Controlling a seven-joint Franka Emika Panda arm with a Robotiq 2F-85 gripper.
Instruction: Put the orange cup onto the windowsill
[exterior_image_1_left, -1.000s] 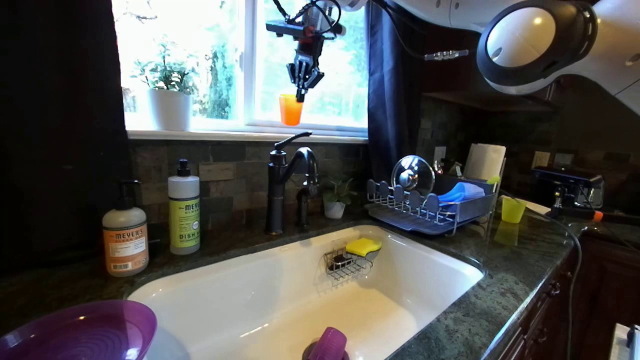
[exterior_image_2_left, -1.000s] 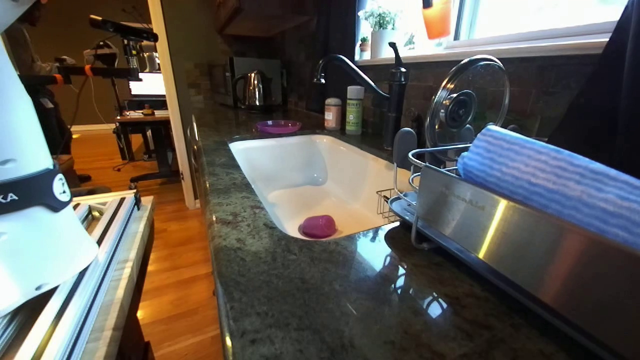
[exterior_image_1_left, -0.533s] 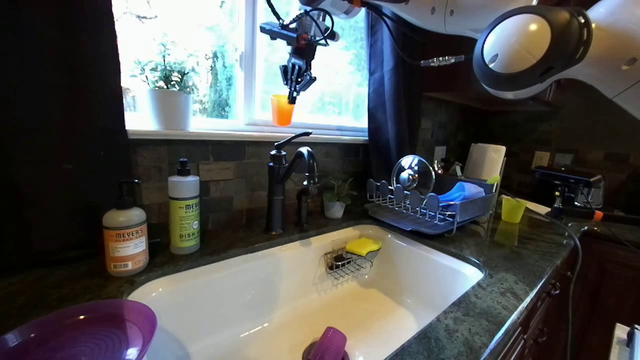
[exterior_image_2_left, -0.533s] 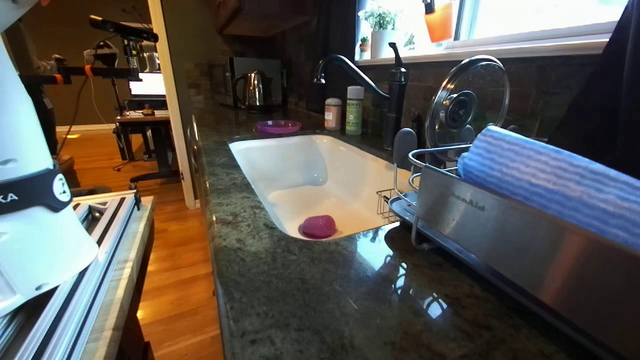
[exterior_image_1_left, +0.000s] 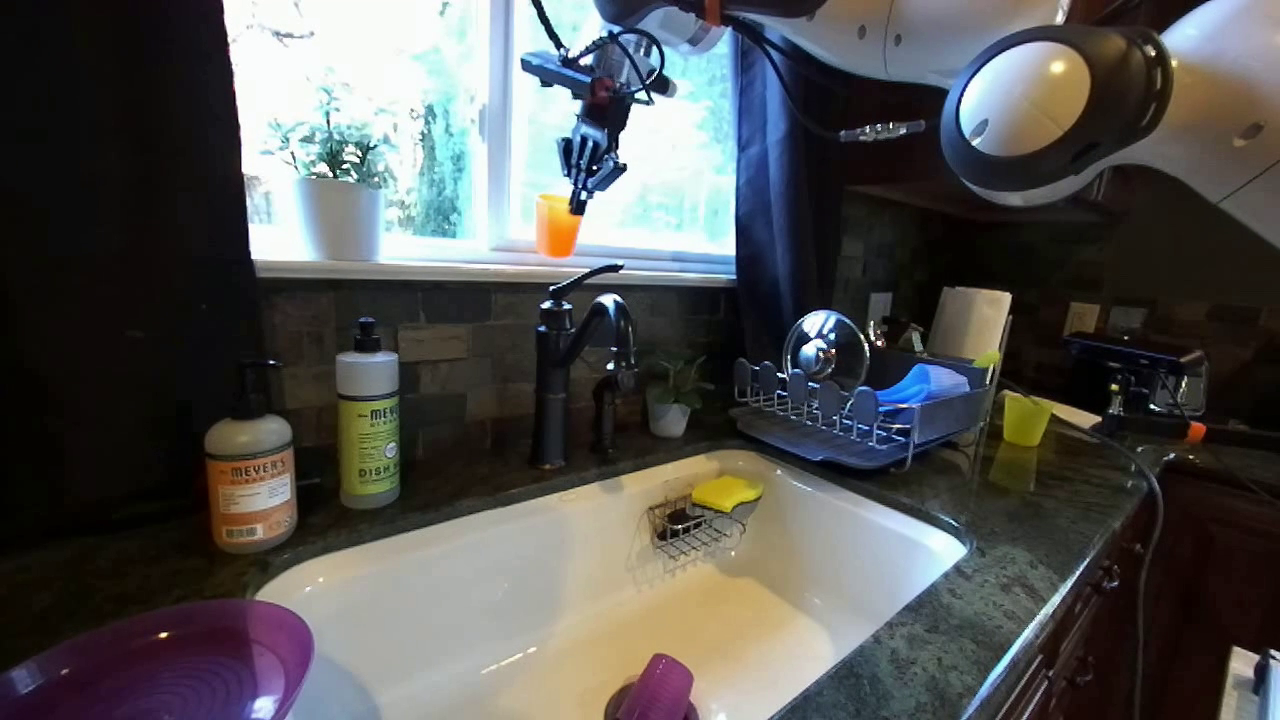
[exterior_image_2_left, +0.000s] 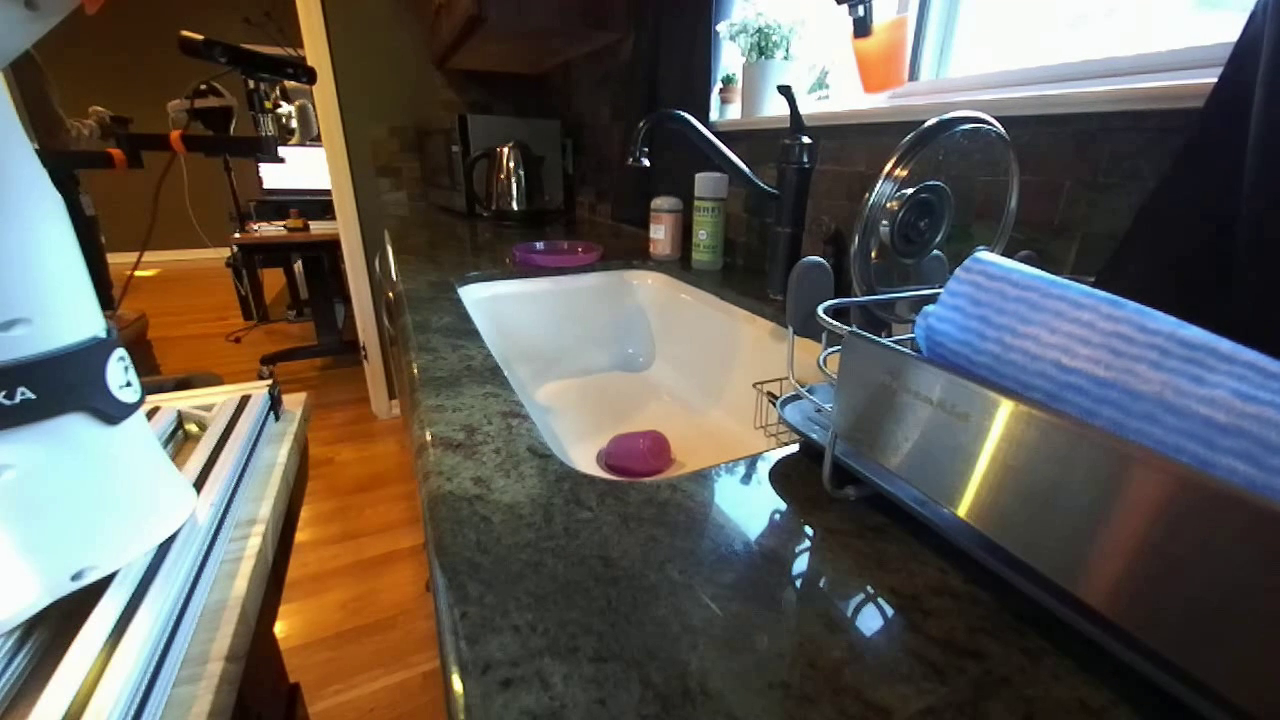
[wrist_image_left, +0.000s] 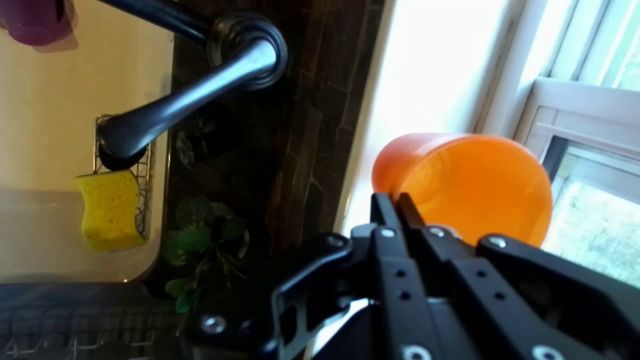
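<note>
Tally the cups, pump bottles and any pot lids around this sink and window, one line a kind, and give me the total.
Cups: 3 (orange cup, yellow-green cup, purple cup)
Pump bottles: 2 (orange-labelled bottle, green-labelled bottle)
Pot lids: 1 (glass lid)
Total: 6

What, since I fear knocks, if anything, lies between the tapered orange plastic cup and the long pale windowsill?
Nothing visible: the cup, held by the black metal tool, seems to hang over the windowsill. The arched dark faucet stands aside.
</note>
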